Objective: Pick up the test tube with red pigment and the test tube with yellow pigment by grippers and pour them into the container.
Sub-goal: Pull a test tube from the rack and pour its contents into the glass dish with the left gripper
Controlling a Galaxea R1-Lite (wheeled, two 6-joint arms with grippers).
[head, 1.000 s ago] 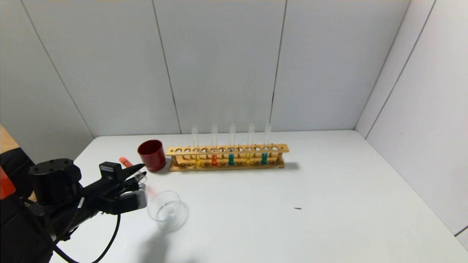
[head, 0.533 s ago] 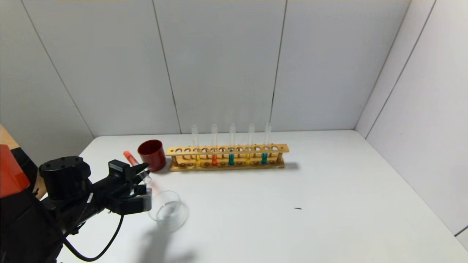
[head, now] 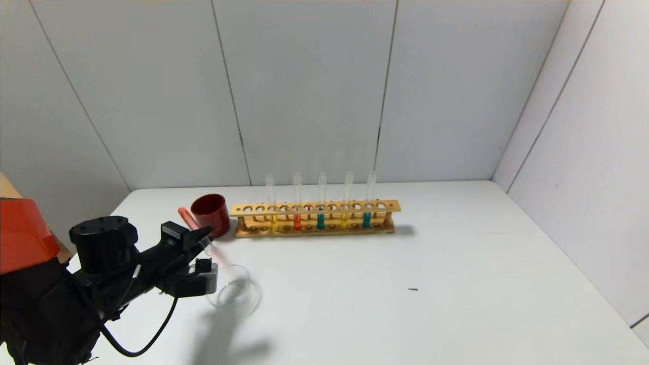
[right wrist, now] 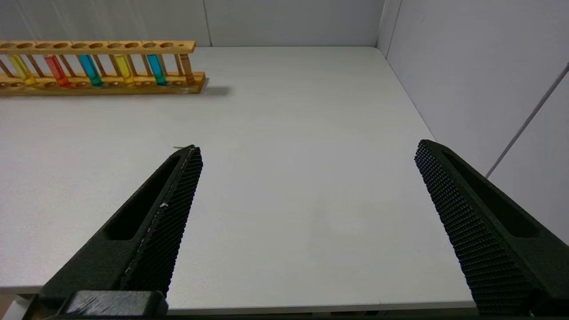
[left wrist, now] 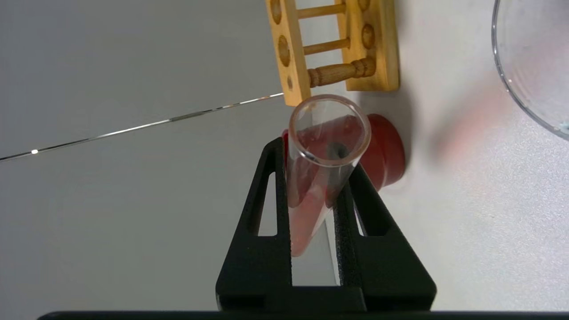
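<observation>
My left gripper (head: pixel 202 251) is shut on the test tube with red pigment (head: pixel 188 218), also seen in the left wrist view (left wrist: pixel 318 169). The tube is tipped nearly level, mouth toward the clear glass container (head: pixel 234 294), whose rim also shows in the left wrist view (left wrist: pixel 515 84). The red liquid lies along the tube. The gripper (left wrist: pixel 311 164) is just left of the dish. A second red tube (head: pixel 297 203) and two yellow tubes (head: pixel 271 203) (head: pixel 347 200) stand in the wooden rack (head: pixel 314 219). My right gripper (right wrist: pixel 306 155) is open and empty above the table's front right.
A dark red cup (head: pixel 210 215) stands just behind my left gripper, left of the rack. Two teal tubes (head: pixel 321 200) (head: pixel 369 199) stand in the rack. Grey walls close in at the back and right.
My left gripper has moved right toward the dish with the red tube, and the tube has tipped further toward level.
</observation>
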